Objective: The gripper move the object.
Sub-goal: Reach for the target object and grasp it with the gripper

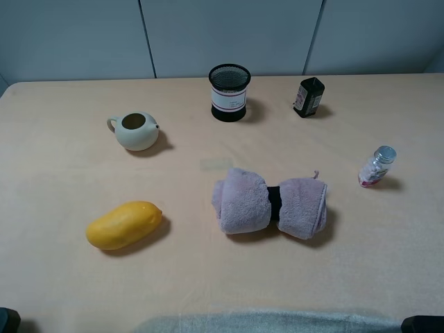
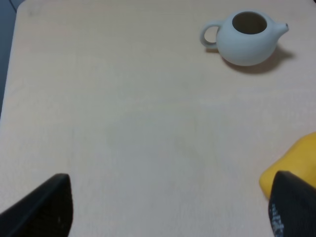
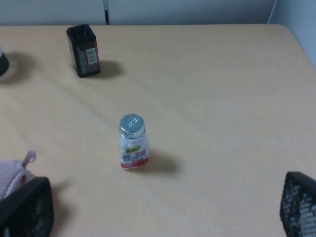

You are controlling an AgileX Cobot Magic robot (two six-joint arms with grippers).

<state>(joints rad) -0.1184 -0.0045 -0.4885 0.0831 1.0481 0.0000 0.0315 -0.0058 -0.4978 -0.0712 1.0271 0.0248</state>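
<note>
Overhead view of the table (image 1: pixel 55 277) at the opening step: approach not yet begun, nothing grasped. The towel (image 1: pixel 270 203), a mauve-pink roll cinched by a black band, lies just right of centre in the overhead frame, flat on the table and apart from every other item. Mango (image 1: pixel 123 224) at lower left; teapot (image 1: pixel 136 130) at upper left; mesh cup (image 1: pixel 229 92) at top centre; dark bottle (image 1: pixel 308 96) at upper right; pill bottle (image 1: pixel 377 166) at the right edge.

Both arms sit at the near edge, only dark corners showing at the bottom of the overhead frame. Left gripper (image 2: pixel 168 210): fingers spread wide, empty, looking toward teapot and mango. Right gripper (image 3: pixel 163 207): fingers likewise wide apart, holding nothing; a corner of the towel shows beside one finger in its wrist view, with the pill bottle ahead.

Judgement: the right gripper appears the better placed. The next move calls for a reach toward frame centre, a descent over the banded waist with the fingers straddling the roll across its narrow part, then closure. The soft pile will likely compress, so a deep bite is advisable.
</note>
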